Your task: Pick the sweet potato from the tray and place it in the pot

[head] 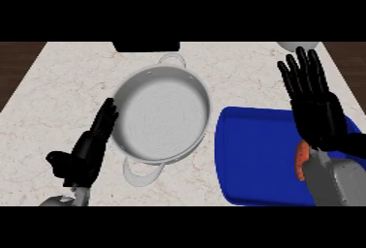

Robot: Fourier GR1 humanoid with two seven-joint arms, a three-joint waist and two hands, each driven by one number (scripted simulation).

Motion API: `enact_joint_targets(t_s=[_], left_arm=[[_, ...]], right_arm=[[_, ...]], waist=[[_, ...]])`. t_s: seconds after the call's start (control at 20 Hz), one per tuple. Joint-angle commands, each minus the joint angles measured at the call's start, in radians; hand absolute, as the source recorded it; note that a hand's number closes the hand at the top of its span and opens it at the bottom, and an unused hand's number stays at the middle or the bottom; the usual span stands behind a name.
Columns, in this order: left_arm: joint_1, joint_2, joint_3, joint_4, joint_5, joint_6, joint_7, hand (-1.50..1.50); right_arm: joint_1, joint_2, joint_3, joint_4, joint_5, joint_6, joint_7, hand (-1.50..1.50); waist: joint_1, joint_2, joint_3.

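Sweet potato (301, 161) lay on the blue tray (257, 160) — mostly hidden under the right wrist, only an orange sliver showing. Right hand (314, 104) hovered above with straight fingers, holding nothing. Best drawn back and lowered onto the potato before curling round it. Pot (161, 114) waited just left; left hand (89, 145) rested beside it, released.

Table: you see a pale marble-patterned table (64, 97) with fine brown veining, evenly lit.
Beyond the table: dark brown wood-grain surface (18, 63) shows past its left and right edges.
Table's far edge: a black object (146, 46) sits mid-edge; a white rounded object (297, 46) lies toward the right corner.
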Motion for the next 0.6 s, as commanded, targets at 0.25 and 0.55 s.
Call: enact_joint_targets(t_s=[0.25,0.55], left_arm=[[0.096,0.194,0.162,0.050,-0.098,0.079,0.023,0.00],[0.130,0.225,0.184,0.084,-0.073,0.047,0.042,0.00]], right_arm=[[0.407,-0.093,-0.274,0.245,0.070,-0.379,0.236,1.50],[0.583,-0.242,-0.285,0.197,0.511,-0.728,0.123,-1.50]], waist=[[-0.091,0.058,-0.026],[-0.072,0.037,-0.036]])
